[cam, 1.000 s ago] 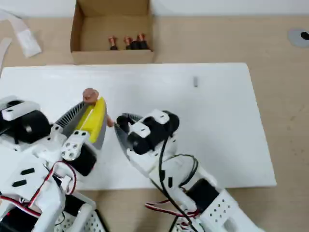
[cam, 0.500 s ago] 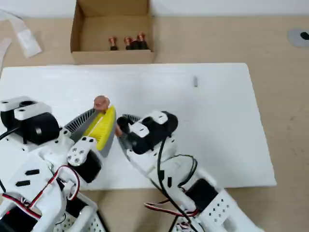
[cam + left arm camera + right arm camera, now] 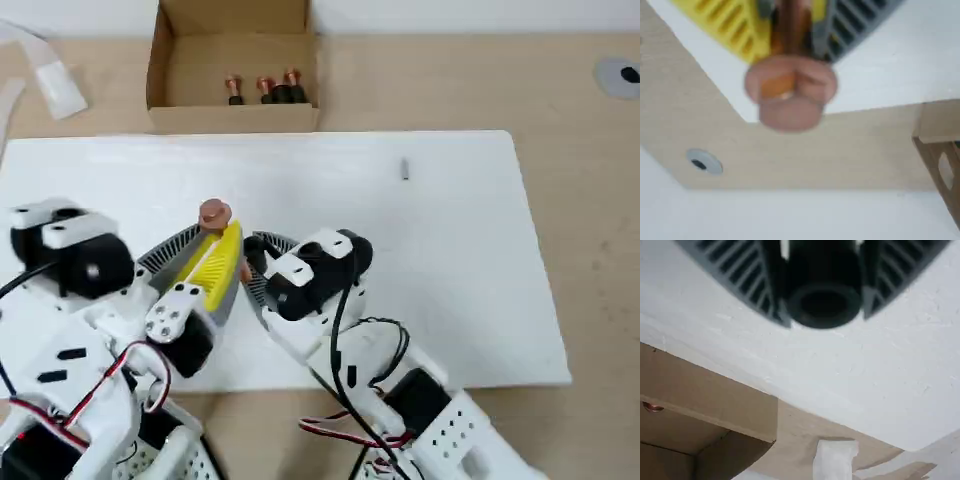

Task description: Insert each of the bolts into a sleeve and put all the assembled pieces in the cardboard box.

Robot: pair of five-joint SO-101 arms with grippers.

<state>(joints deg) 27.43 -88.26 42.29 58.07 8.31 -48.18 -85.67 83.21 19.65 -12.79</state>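
Left end effector (image 3: 208, 236) is pinched on a copper bolt (image 3: 214, 213) by the shank, with the round head standing out past its tips. Just to its right, almost tip to tip with it, the right end effector (image 3: 252, 268) is clamped around a black sleeve (image 3: 824, 300), whose open bore faces out from its tips.

The step in hand looks like mating the two. To do it well, the bolt's free shank end, not the head, should be turned toward the bore. The two axes should be lined up before any push, and the push kept slow with both grips firm.

Beyond the left end effector stands the cardboard box (image 3: 235, 118), its near wall a lip to lift over, with three assembled pieces (image 3: 265, 88) inside. Both end effectors hang over the white board (image 3: 450, 260), with its near edge close behind them. Right of the right end effector the board runs wide, with a small grey piece (image 3: 405, 168) well off.
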